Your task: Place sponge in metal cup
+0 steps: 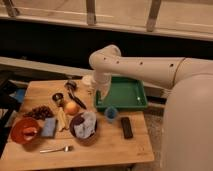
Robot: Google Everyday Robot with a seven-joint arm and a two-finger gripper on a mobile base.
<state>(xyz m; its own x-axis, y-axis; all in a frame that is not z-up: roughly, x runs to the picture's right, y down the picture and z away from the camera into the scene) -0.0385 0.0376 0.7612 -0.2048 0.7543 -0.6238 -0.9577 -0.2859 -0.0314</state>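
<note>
jaws at left rim of tray

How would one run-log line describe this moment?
gripper: at left edge of green tray | sponge: on table, beside red bowl, untouched | metal cup: apart from gripper | step: grasp not yet done
</note>
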